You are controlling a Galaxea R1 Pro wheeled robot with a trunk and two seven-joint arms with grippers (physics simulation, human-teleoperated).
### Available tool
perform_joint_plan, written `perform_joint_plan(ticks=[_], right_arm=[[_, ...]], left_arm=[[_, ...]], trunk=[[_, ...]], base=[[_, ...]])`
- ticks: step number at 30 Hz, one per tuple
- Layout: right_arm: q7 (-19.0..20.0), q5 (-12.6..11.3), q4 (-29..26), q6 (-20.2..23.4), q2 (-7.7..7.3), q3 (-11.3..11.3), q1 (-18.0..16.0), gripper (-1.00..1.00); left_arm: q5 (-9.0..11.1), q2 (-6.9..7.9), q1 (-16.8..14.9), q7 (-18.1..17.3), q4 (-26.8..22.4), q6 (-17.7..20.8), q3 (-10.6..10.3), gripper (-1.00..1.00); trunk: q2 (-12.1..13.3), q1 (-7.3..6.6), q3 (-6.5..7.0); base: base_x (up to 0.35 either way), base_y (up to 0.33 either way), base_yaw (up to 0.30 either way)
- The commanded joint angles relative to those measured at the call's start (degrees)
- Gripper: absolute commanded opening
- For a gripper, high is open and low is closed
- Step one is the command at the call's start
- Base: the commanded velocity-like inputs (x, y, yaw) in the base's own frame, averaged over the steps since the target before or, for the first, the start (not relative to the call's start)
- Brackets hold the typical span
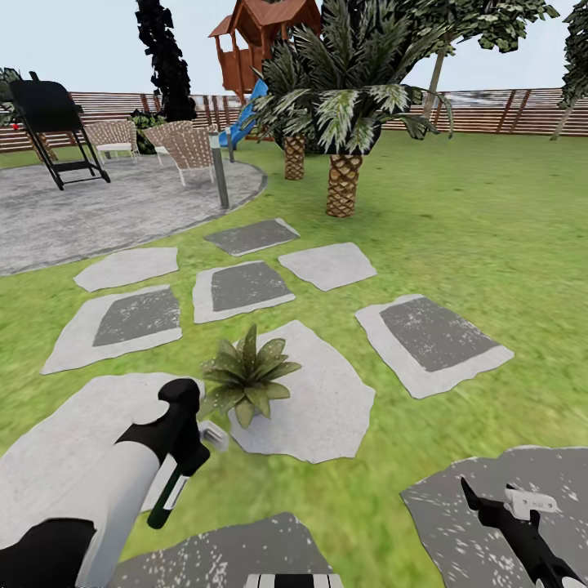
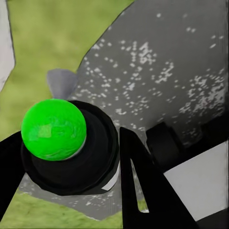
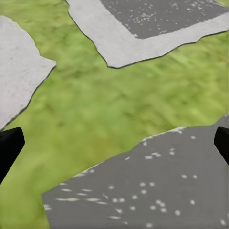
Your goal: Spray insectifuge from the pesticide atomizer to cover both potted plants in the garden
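Left gripper jaws clamp the pesticide atomizer above a speckled grey stepping stone; right gripper jaws spread apart over lawn.

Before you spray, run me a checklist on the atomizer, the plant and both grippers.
1. Atomizer in the left gripper: ok, the fingers close on it; the left wrist view shows its green end between them.
2. Plant within view: ok, it sits on a pale stone just ahead of the left gripper.
3. Nozzle aimed at the plant: cannot tell; the atomizer hangs tilted, dark end down.
4. Second plant located: not ok, one rosette in the head view.
5. Right gripper free: ok, open over grass and a grey stone.
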Motion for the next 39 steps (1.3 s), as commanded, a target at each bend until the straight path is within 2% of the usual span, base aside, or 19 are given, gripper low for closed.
perform_joint_plan(ticks=[1, 3, 15, 22, 24, 25, 26, 27, 28, 29, 30, 32, 35, 39], right_arm=[[0.51, 0.18, 0.05, -0.12, 0.04, -0.38, -0.06, 1.0], [0.51, 0.18, 0.06, -0.16, 0.04, -0.41, -0.06, 1.0], [0.51, 0.18, 0.06, -0.18, 0.04, -0.38, -0.06, 1.0], [0.51, 0.18, 0.05, -0.17, 0.08, -0.38, -0.06, 1.0], [0.51, 0.18, 0.06, -0.18, 0.11, -0.38, -0.06, 1.0], [0.51, 0.18, 0.06, -0.18, 0.12, -0.38, -0.06, 1.0], [0.51, 0.18, 0.06, -0.18, 0.12, -0.38, -0.06, 1.0], [0.51, 0.18, 0.06, -0.18, 0.12, -0.38, -0.06, 1.0], [0.51, 0.18, 0.06, -0.17, 0.12, -0.38, -0.06, 1.0], [0.51, 0.18, 0.06, -0.17, 0.11, -0.38, -0.06, 1.0], [0.51, 0.18, 0.06, -0.16, 0.1, -0.38, -0.06, 1.0], [0.51, 0.2, 0.06, -0.15, 0.07, -0.38, -0.06, 1.0], [0.51, 0.18, 0.05, -0.12, 0.04, -0.38, -0.06, 1.0], [0.51, 0.18, 0.04, -0.1, 0.04, -0.38, -0.06, 1.0]], left_arm=[[-0.53, -0.01, -0.08, -0.51, -0.08, 0.55, 0.79, -1.0], [-0.52, -0.01, -0.28, -0.54, -0.11, 0.58, 1.46, -1.0], [-0.55, -0.02, -0.41, -0.56, -0.03, 0.51, 1.89, -1.0], [-0.89, -0.11, -0.8, -0.84, 0.12, 0.14, 1.38, -1.0], [-1.09, -0.77, -1.79, -2.82, 0.5, -0.22, 0.79, -1.0], [-1.24, -1.01, -2.5, -4.35, 0.63, -0.45, 0.1, -1.0], [-1.67, -1.21, -4.05, -7.77, 0.74, -0.84, -2.2, -1.0], [-2.05, -1.29, -5.09, -7.77, 0.78, -1.02, -4.24, -1.0], [-2.88, -1.35, -6.51, -7.77, 0.83, -1.13, -7.98, -1.0], [-4.42, -1.41, -8.35, -7.77, 0.87, -1.22, -15.24, -1.0], [-4.62, -1.35, -8.9, -7.77, 0.88, -1.24, -16.49, -1.0], [-4.76, -0.77, -11.03, -7.77, 1.06, -1.25, -17.43, -1.0], [-4.67, -0.26, -13.45, -7.77, 2.2, -1.22, -17.54, -1.0], [-4.51, -0.42, -14.74, -7.77, 4.1, -1.2, -17.54, -1.0]], trunk=[[-0.02, -0.01, -0.05], [-0.02, -0.01, -0.05], [-0.02, -0.01, -0.05], [-0.02, -0.01, -0.05], [-0.02, -0.01, -0.05], [-0.02, -0.01, -0.05], [-0.02, -0.01, -0.05], [-0.02, -0.01, -0.05], [-0.02, -0.01, -0.05], [-0.02, -0.01, -0.05], [-0.02, -0.01, -0.05], [-0.02, -0.01, -0.05], [-0.02, -0.01, -0.05], [-0.02, -0.01, -0.05]], base=[[0.0, 0.0, 0.0], [0.054, -0.027, 0.0], [0.226, -0.162, 0.009], [0.003, -0.251, 0.245], [-0.191, -0.212, 0.276], [-0.163, -0.195, 0.277], [-0.095, -0.119, 0.277], [-0.061, -0.076, 0.277], [-0.031, -0.039, 0.277], [-0.007, -0.008, 0.274], [-0.003, -0.004, 0.214], [-0.001, -0.001, 0.073], [0.0, 0.0, 0.011], [0.0, 0.0, 0.001]])
